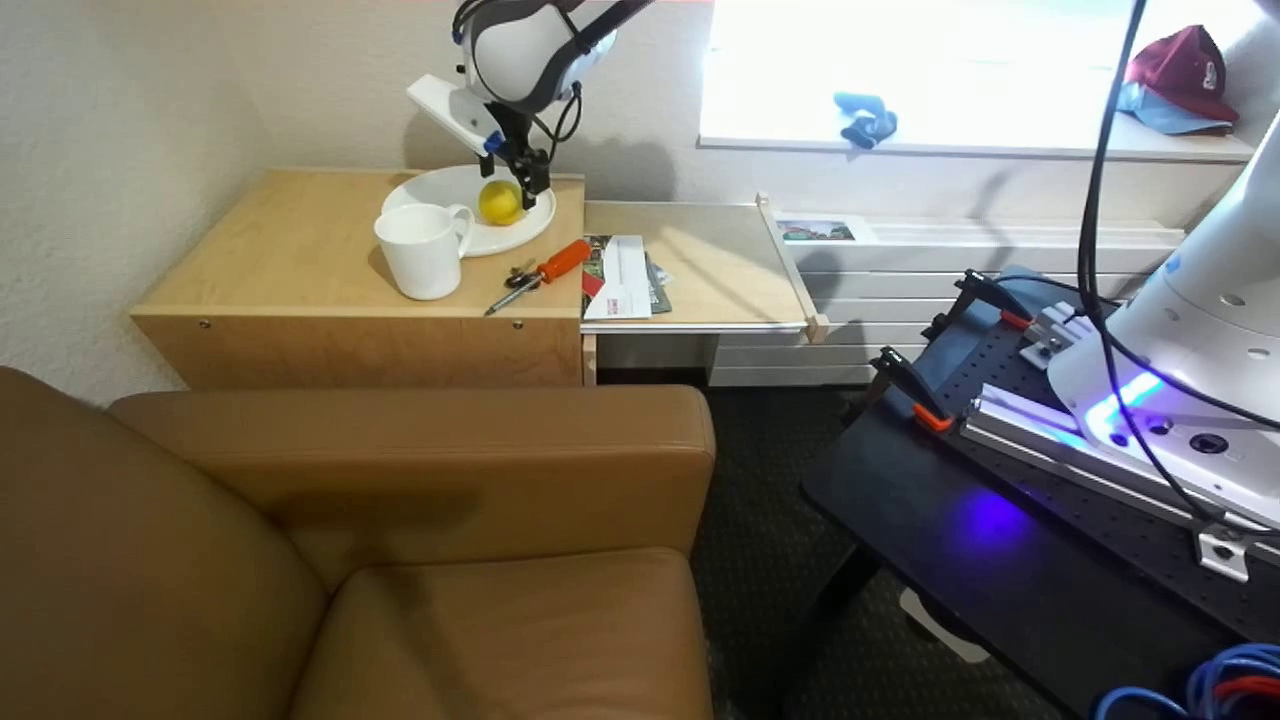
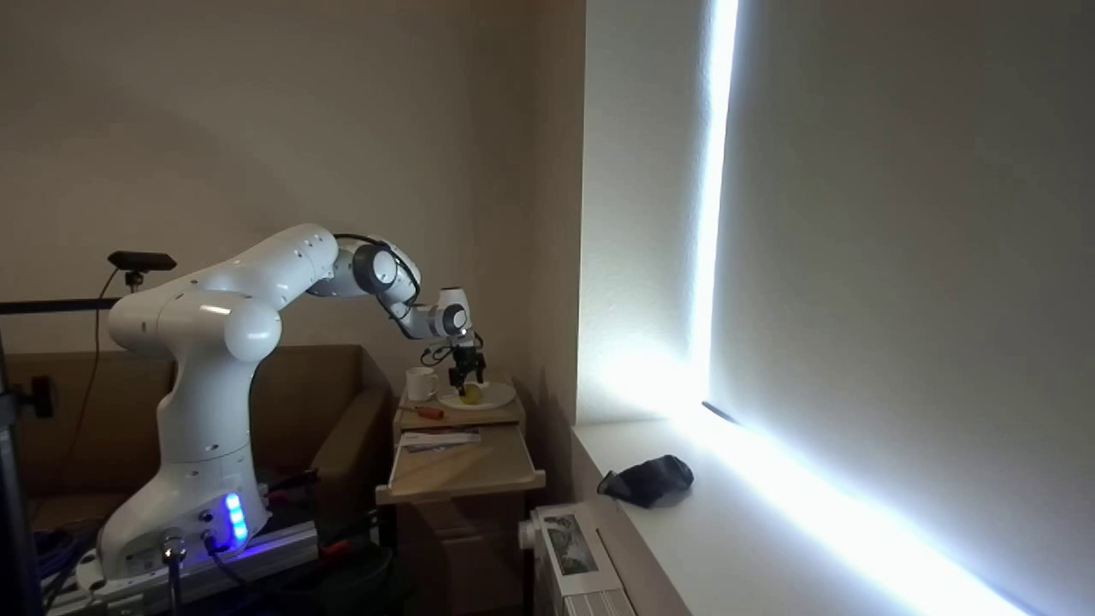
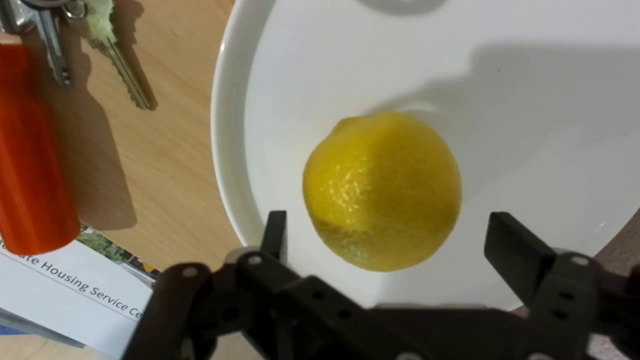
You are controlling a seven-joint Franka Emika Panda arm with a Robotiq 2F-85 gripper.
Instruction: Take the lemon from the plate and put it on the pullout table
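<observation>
– Where do we find the lemon (image 3: 382,195)?

– We have it on the white plate (image 1: 418,186), off-centre, toward the side nearest the orange-handled screwdriver (image 1: 562,262).

– And our fingers (image 3: 520,252)?

– We have them spread wide and pointing down over the plate. In the wrist view we see a gap between each fingertip and the lemon.

– What else do we see on the bench (image 1: 300,250)?

– A white mug (image 1: 424,255), upright just beside the plate; we can't tell whether the two touch. The screwdriver lies near them both, with keys (image 3: 124,70) just beside it.

– How does our pullout table (image 1: 715,250) look?

– It extends from the side of the bench, and we see printed papers (image 1: 622,280) lying on the end next to the screwdriver's handle. On one we can read "Housing Service" in the wrist view.

– What stands around us?

– In both exterior views we see the arm (image 2: 282,257) reaching across to the plate and a brown sofa (image 1: 500,640) near the bench.
</observation>
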